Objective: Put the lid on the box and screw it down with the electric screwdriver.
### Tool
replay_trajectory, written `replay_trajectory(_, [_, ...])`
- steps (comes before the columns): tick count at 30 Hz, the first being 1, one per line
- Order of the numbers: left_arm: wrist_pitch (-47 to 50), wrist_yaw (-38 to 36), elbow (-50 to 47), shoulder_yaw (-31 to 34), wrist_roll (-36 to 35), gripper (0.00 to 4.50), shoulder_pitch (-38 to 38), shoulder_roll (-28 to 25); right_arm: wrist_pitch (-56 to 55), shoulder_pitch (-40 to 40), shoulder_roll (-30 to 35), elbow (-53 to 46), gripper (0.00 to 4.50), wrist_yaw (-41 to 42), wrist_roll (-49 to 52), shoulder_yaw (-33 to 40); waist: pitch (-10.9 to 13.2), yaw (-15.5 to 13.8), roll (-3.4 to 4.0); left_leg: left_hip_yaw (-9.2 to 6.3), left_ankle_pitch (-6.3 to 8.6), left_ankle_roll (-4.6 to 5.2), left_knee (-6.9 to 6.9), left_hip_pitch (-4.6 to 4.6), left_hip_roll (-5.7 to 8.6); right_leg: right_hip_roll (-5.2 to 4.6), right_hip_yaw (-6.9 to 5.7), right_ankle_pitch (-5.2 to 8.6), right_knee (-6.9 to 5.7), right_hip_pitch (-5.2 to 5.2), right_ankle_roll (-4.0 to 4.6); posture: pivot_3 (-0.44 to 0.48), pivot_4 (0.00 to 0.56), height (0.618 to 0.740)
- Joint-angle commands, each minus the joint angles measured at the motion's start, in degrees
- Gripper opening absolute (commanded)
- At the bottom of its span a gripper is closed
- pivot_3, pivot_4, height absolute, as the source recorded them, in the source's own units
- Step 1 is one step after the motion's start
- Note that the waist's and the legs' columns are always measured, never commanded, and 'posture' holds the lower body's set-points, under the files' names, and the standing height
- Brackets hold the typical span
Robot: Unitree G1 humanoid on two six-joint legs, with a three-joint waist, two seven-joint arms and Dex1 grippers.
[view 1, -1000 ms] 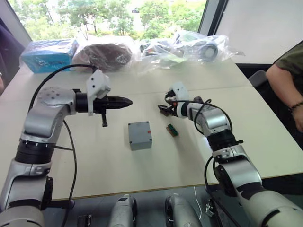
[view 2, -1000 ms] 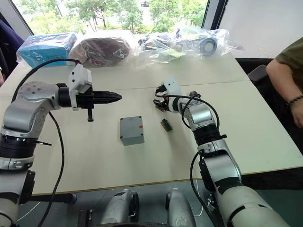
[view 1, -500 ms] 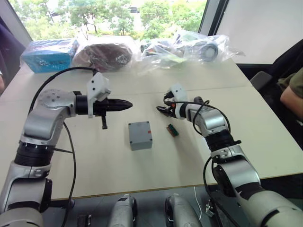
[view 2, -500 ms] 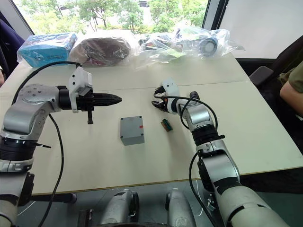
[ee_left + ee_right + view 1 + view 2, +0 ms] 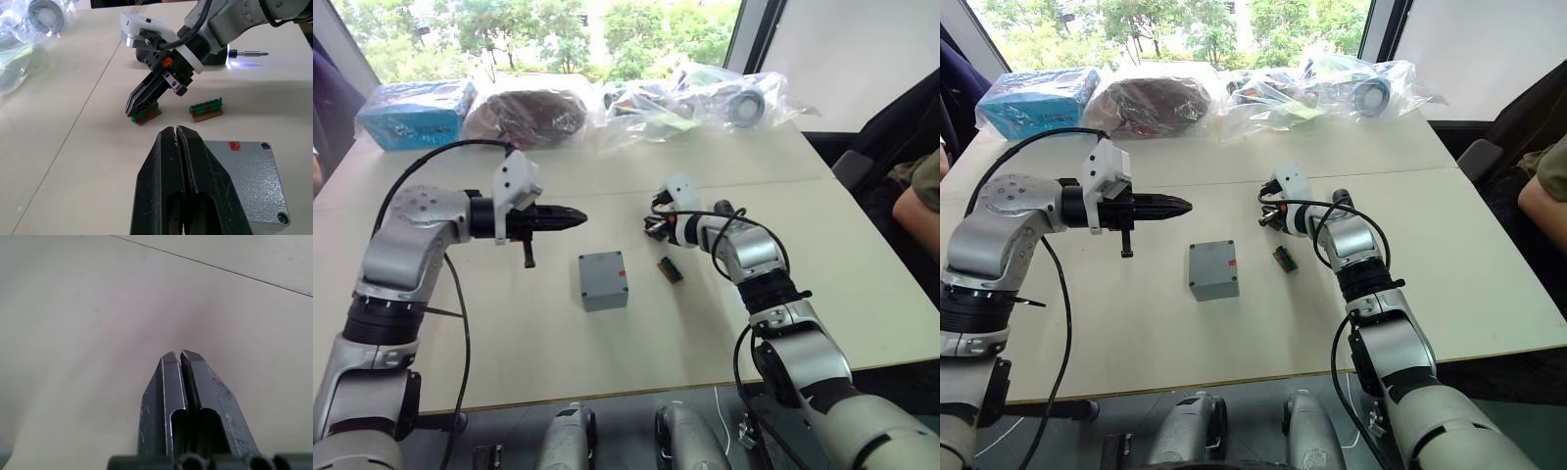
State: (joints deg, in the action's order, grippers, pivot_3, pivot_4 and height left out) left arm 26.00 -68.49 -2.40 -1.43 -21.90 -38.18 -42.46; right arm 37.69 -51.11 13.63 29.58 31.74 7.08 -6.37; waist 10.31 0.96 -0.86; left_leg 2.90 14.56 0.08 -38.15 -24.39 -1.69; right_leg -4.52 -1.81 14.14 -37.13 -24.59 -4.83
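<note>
My left gripper hiding the near corner of the box, the box cut off by the left wrist view's edge, electric screwdriver mostly hidden behind my right arm, bagged items on the surface too blurred to identify

No readable text, brand or number anywhere. Only marks: small orange-red emblem on black body of right gripper, too small to make out; plain red patch, no lettering, on grey lid. Blue packet at worktop's 10 o'clock carries print, illegible.
</note>
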Motion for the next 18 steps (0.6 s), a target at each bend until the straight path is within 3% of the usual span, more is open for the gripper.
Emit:
replay_trajectory(1, [0.0,0.2,-1.8,0.7,-0.5,0.0,0.0,-0.9,2.4,-1.1,1.1,-4.9,0.03,0.4,0.9,1.3,0.0,0.0,0.0,0.0,0.0,0.0,0.0,0.0,0.0,0.0,0.0,0.0,0.0,0.0,0.0,0.0,0.15,0.74])
replay_trajectory(12, [-0.3,-0.1,-1.7,0.8,-0.4,0.0,1.0,-1.5,17.7,0.5,5.0,-24.8,0.03,3.2,5.3,0.4,0.0,-0.1,0.01,-0.01,0.0,0.0,0.0,0.0,-0.01,0.0,0.0,0.0,0.0,0.0,0.0,0.0,0.15,0.74])
replay_trajectory(18, [-0.1,-1.6,-2.3,0.9,-1.0,0.0,1.8,-3.1,27.3,3.0,8.9,-42.0,0.03,9.3,11.2,-5.9,0.0,-0.2,0.0,-0.02,0.0,0.0,0.0,-0.01,0.0,0.0,0.0,0.0,0.01,-0.01,0.0,0.0,0.15,0.74])
